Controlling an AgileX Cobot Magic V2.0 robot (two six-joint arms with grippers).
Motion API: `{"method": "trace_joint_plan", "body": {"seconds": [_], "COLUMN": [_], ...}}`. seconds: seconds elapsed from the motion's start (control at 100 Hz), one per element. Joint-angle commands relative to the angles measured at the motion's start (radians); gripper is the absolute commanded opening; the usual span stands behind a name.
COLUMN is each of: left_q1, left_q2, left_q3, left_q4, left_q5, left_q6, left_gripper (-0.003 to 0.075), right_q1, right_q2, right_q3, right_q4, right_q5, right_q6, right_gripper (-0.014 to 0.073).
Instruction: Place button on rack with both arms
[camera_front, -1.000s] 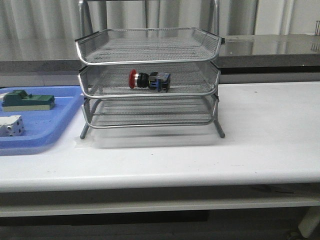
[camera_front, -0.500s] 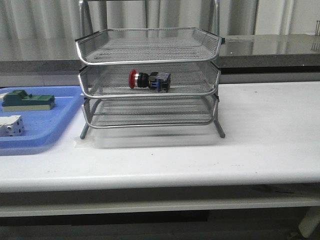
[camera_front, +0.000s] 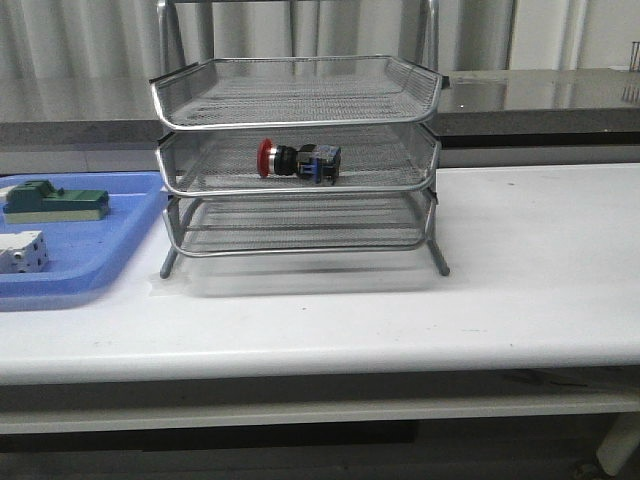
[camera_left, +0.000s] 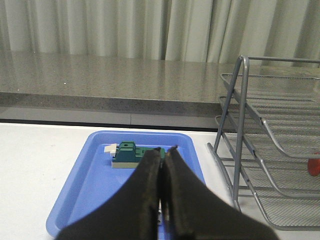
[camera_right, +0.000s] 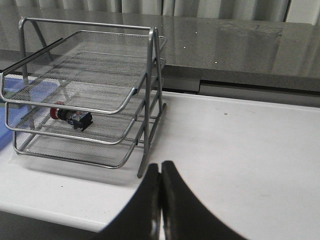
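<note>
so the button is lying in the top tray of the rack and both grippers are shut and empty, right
Not quite: the button lies in the middle tray of the rack, not the top one, as the front view shows. The rest stands: the left gripper and right gripper are both shut with nothing in them.

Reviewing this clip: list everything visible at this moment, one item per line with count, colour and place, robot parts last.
Silver wire-mesh three-tier rack: one, silver, standing mid-table.
Red-capped push button with black body and blue rear block: one, lying on its side in the rack's middle tier.
Flat blue plastic tray: one, blue, on the table left of the rack.
Green block: one, green on a pale base, in the blue tray.
White block: one, white, in the blue tray, nearer the camera.
White table: one, white.
Left end effector: one, black, shut, empty.
Right end effector: one, black, shut, empty.
</note>
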Motion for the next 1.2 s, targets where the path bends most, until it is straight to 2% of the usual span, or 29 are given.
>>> {"method": "trace_joint_plan", "body": {"seconds": [0.0, 0.19, 0.31, 0.76, 0.93, 1.19], "left_q1": [0.006, 0.006, 0.006, 0.006, 0.006, 0.006], "left_q2": [0.004, 0.004, 0.004, 0.004, 0.004, 0.004], "left_q3": [-0.028, -0.028, -0.028, -0.028, -0.028, -0.028], "left_q4": [-0.001, -0.001, -0.001, -0.001, -0.001, -0.001], "left_q5": [-0.072, -0.072, -0.072, -0.072, -0.072, -0.072], "left_q6": [-0.009, -0.009, -0.009, -0.009, -0.009, -0.009], "left_gripper": [-0.0020, -0.0020, -0.0020, -0.0020, -0.0020, -0.0020], "right_q1": [-0.008, -0.008, -0.008, -0.008, -0.008, -0.008], "right_q2": [-0.007, -0.095, -0.168, -0.402, -0.401, -0.401], "right_q3": [-0.019, 0.082, 0.183, 0.503, 0.563, 0.563], "right_q4": [-0.027, -0.192, -0.246, -0.246, -0.244, -0.244], "right_q5": [-0.070, -0.114, -0.157, -0.340, -0.402, -0.398], "right_q6": [0.017, 0.215, 0.302, 0.304, 0.307, 0.307], "right_gripper": [-0.0057, -0.0057, -0.0057, -0.0057, -0.0057, -0.0057]}}
